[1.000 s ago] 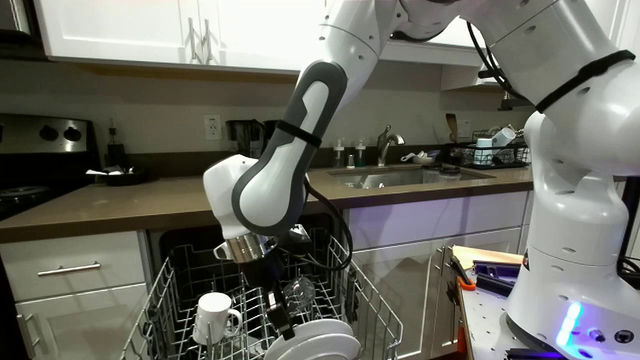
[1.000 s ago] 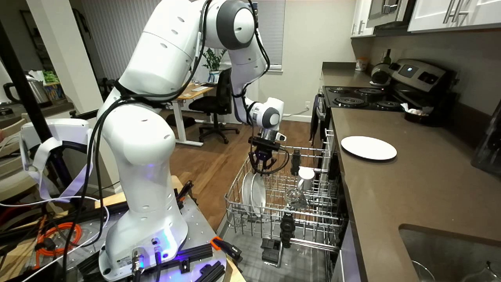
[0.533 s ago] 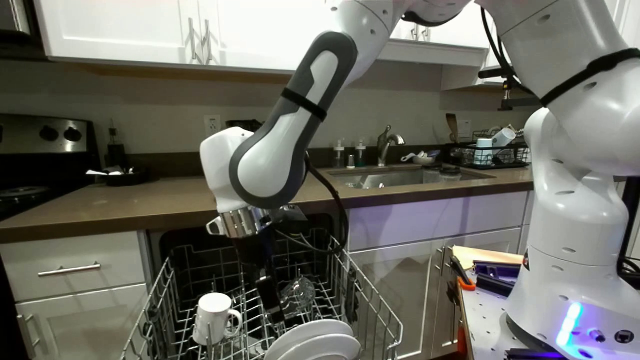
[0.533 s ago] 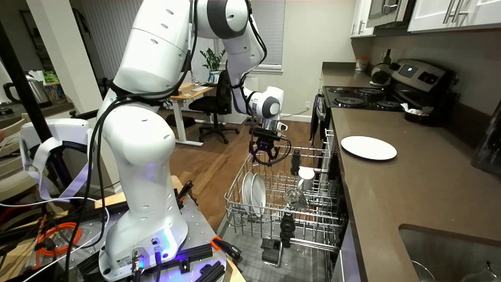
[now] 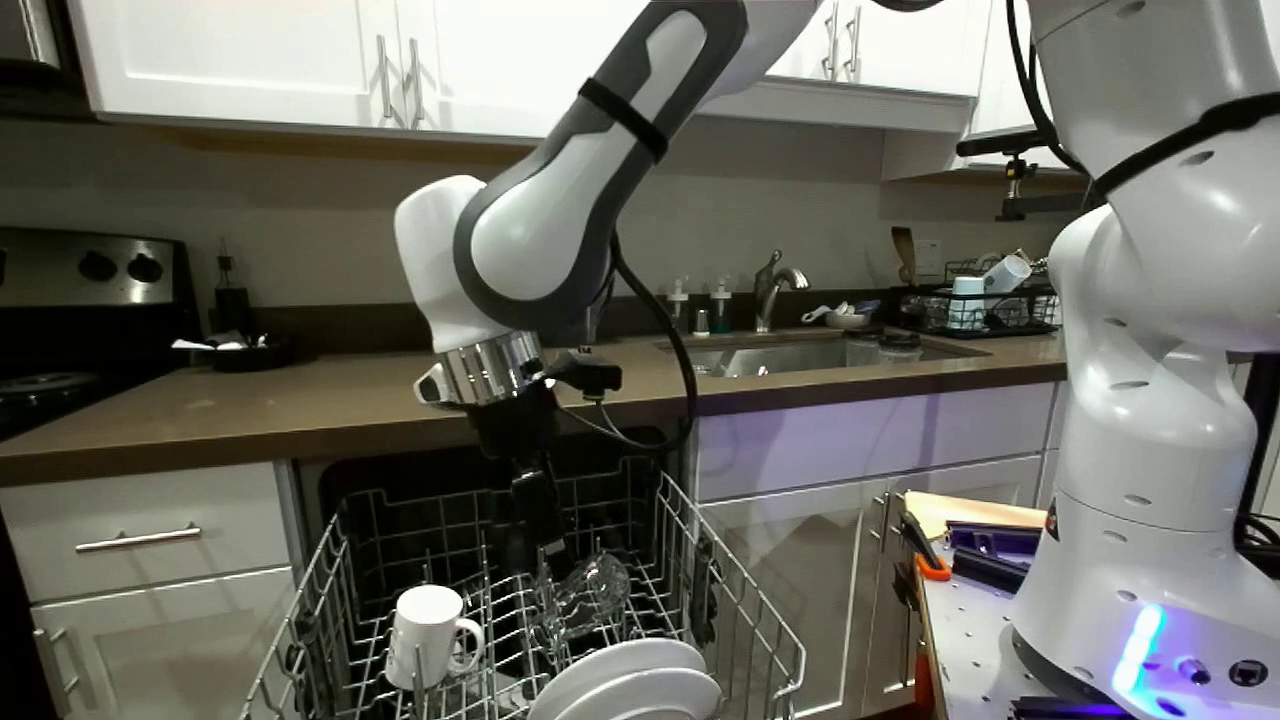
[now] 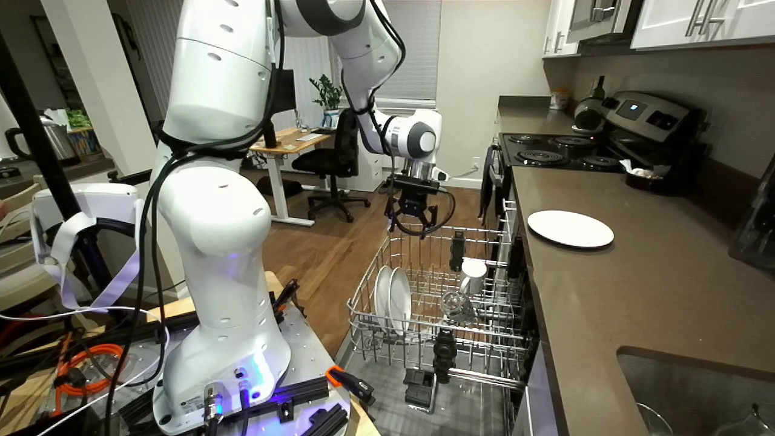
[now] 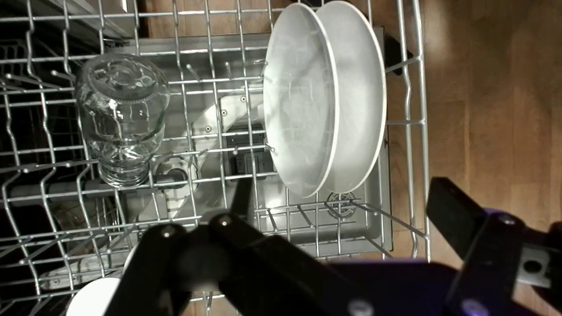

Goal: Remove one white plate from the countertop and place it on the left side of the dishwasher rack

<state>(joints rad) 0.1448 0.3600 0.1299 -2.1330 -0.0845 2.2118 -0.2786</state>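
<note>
Currently the fingers (image 7: 452, 213) stand spread wide apart, with nothing in their hold, above the rack (image 7: 424, 121). Below them, apart from them, two white plates (image 7: 298, 105) stand on edge in the rack, one close beside the other; whether these touch each other I cannot tell. Seen from the wrist, they show in line with the gap between the fingers. A third plate (image 6: 570, 229) lies flat on the table (image 6: 623, 297), well apart from the fingers. Also lower than the fingers, the rack carries a clear glass (image 7: 120, 114) and a white mug (image 5: 425, 635); in the wrist view, the fingers partly cover the mug.
</note>
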